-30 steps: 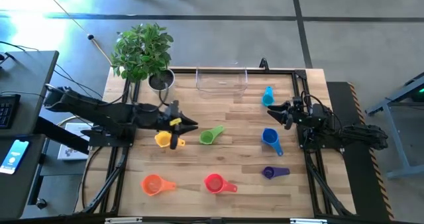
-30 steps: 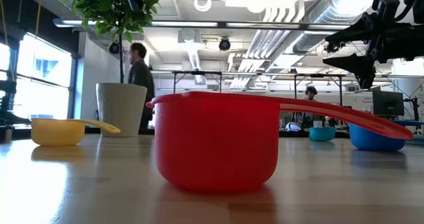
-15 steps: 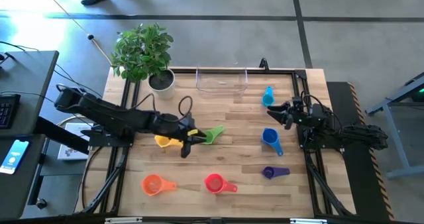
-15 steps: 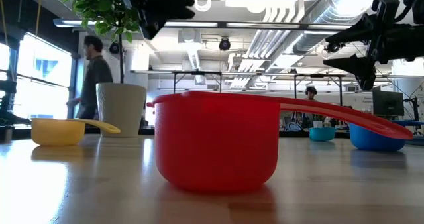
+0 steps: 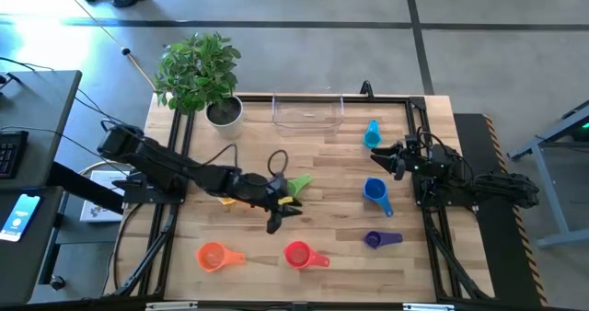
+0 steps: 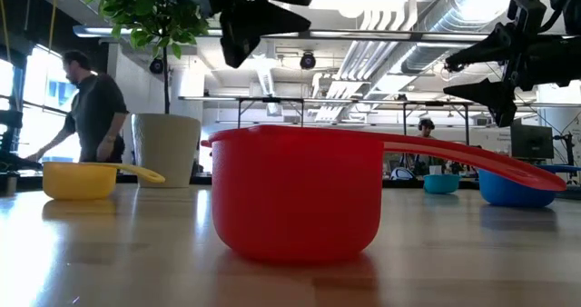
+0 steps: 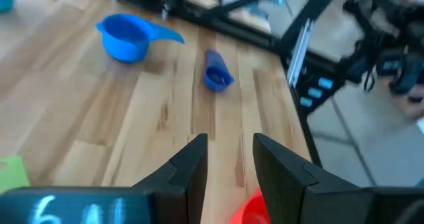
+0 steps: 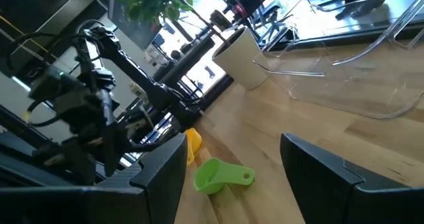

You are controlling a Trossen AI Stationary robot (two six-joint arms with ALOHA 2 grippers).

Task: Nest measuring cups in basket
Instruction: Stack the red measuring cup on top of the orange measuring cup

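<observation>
- In the high view we see the left gripper (image 5: 280, 214) near the middle of the frame, stretched out over the table (image 5: 322, 247); its fingers stand apart and grasp nothing, as the left wrist view confirms (image 7: 228, 171).
- The green cup (image 5: 296, 186) lies just above that gripper in the frame, and the yellow cup (image 5: 227, 199), partly hidden by the arm, lies to its left.
- The right gripper (image 5: 391, 159) waits at centre right, fingers spread and empty, between the light blue cup (image 5: 372, 133) above it and the blue cup (image 5: 375, 192) below it.
- The purple cup (image 5: 378, 240) lies at lower right, the red cup (image 5: 300, 254) at lower centre and the orange cup (image 5: 214, 255) at lower left.
- The basket (image 5: 308, 112) stands at the table's upper edge, centre frame, and holds no cup.
- The plant pot (image 5: 224, 114) stands to the left of the basket.
- In the low view a person (image 6: 91, 116) stands at far left, beyond the table.
</observation>
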